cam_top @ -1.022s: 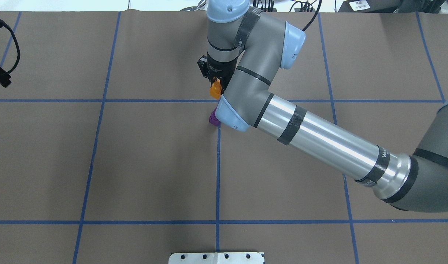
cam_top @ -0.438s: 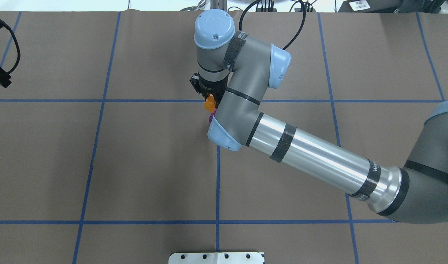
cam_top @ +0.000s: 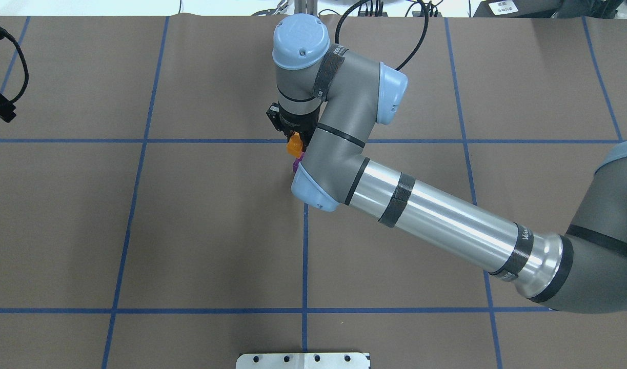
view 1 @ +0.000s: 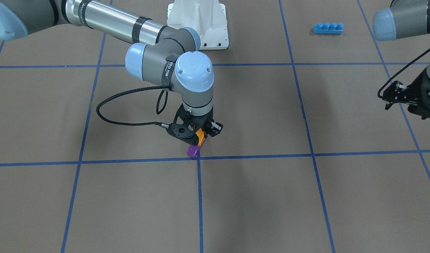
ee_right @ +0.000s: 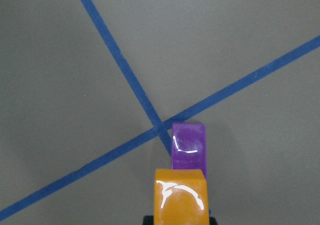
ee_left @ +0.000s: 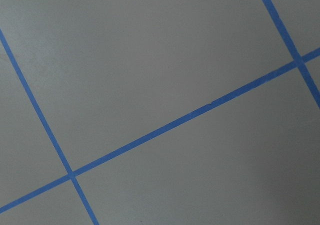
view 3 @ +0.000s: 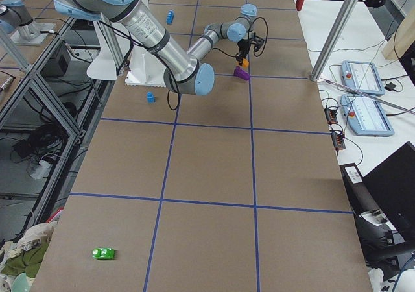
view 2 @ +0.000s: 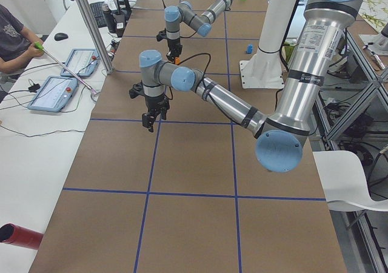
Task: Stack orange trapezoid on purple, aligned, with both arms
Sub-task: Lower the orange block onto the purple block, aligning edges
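Observation:
My right gripper (view 1: 198,134) is shut on the orange trapezoid (view 1: 200,137) and holds it just above the purple brick (view 1: 193,151), which sits on the table at a blue tape crossing. In the overhead view the orange trapezoid (cam_top: 294,145) is just beyond the purple brick (cam_top: 296,164), which the right arm's elbow half hides. In the right wrist view the orange trapezoid (ee_right: 180,197) overlaps the near end of the purple brick (ee_right: 188,147). My left gripper (view 1: 397,96) hangs far off at the table's side; its fingers are not clear.
A long blue four-stud brick (view 1: 328,27) lies near the white base mount (view 1: 198,24). A small blue brick (view 3: 150,97) and a green brick (view 3: 103,253) lie elsewhere on the table. Brown paper with blue tape lines covers the table.
My right arm has brought the orange trapezoid toward the robot and down, close over the purple brick. It has hardly moved in the last 0.4 s. The left arm has not moved.

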`<state>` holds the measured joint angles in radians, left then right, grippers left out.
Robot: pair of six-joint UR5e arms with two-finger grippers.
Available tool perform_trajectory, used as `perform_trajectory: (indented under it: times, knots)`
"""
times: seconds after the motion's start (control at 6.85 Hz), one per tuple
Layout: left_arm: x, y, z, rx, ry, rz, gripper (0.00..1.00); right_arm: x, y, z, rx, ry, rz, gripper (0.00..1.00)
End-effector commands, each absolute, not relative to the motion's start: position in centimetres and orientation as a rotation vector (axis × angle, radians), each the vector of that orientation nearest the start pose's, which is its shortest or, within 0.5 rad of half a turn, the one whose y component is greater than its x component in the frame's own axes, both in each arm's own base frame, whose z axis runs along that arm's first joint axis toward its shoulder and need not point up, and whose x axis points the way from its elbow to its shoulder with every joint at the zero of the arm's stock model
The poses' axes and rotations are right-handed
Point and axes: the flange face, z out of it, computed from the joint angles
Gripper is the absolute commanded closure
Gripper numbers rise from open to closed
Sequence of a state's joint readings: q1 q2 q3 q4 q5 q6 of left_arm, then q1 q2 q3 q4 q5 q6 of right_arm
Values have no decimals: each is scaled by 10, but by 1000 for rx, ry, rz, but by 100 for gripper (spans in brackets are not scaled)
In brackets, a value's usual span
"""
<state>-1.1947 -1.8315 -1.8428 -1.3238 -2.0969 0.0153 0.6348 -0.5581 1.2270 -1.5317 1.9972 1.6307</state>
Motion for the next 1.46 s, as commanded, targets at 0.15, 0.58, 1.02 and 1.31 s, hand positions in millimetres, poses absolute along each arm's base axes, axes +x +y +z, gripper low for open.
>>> perform_trajectory:
  times: [0.15, 0.58, 1.02, 1.31]
  knots:
    - [132, -559, 428, 184, 568, 458, 0, -591, -552, 157, -206, -785, 511, 100]
    - [132, -559, 428, 184, 566, 458, 0, -592, -551, 160, -208, -793, 504, 100]
    - [131, -559, 428, 185, 565, 457, 0, -594, -552, 161, -210, -804, 501, 100]
    - [132, -559, 429, 182, 564, 457, 0, -596, -551, 157, -215, -808, 505, 100]
